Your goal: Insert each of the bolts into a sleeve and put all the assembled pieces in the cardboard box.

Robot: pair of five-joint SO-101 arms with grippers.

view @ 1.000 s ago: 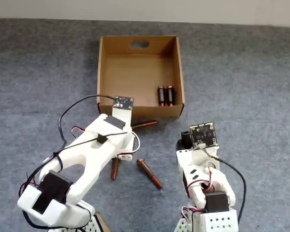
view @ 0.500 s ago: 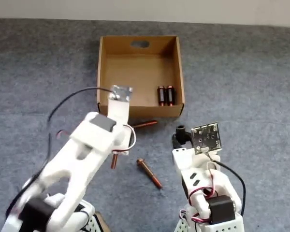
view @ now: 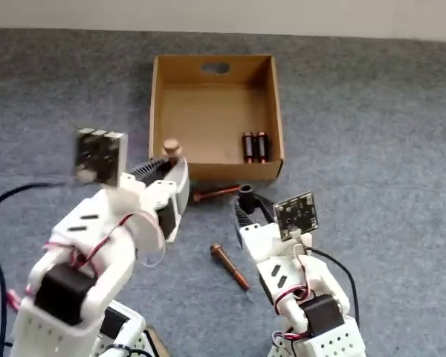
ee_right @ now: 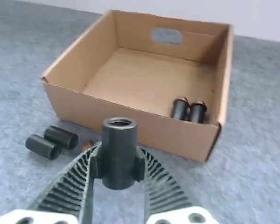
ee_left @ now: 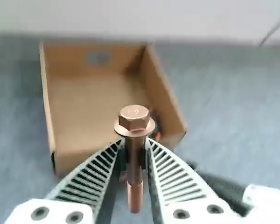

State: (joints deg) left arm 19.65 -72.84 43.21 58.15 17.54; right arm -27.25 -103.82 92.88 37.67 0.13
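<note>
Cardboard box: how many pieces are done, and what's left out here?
Done: two assembled pieces lie in the cardboard box. In hand: the left gripper holds a bolt, the right gripper a sleeve, not yet joined. Left: a loose bolt by the box front, a second bolt nearer the arms, and two loose sleeves on the table.

You are looking down on grey carpet [view: 372, 111], with a pale wall [view: 223, 13] running along the far edge.

The left claw [ee_left: 135, 142] has risen off the counter [view: 372, 149] with a bolt [ee_left: 134, 120] gripped upright, head uppermost. The right claw [ee_right: 117, 151], gripping a sleeve [ee_right: 117, 135], has shifted left toward it.
</note>
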